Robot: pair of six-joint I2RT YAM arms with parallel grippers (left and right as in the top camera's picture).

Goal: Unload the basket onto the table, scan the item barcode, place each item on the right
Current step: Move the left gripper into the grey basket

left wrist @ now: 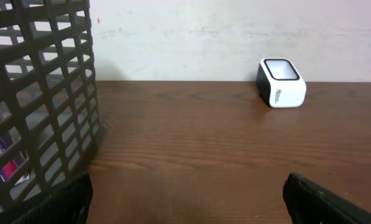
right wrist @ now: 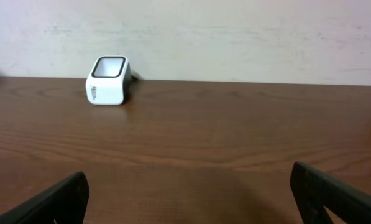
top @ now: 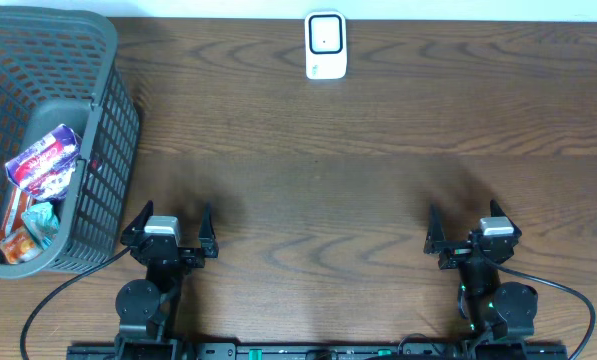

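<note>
The dark wooden surface carries a grey plastic lattice basket at the left edge of the overhead view. The left end effector and right end effector are seen wide open and empty along the lower edge. A white box-shaped scanner is set at top centre. The purple-and-white foil packet is crowded among others in the basket, so a neighbour may be snagged, or its barcode presented facing away.

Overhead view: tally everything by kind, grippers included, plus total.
Basket: 1
Snack packets in it: 4 visible
Barcode scanner: 1
Grippers: 2 (left gripper, right gripper), both open
Total: 8
</note>
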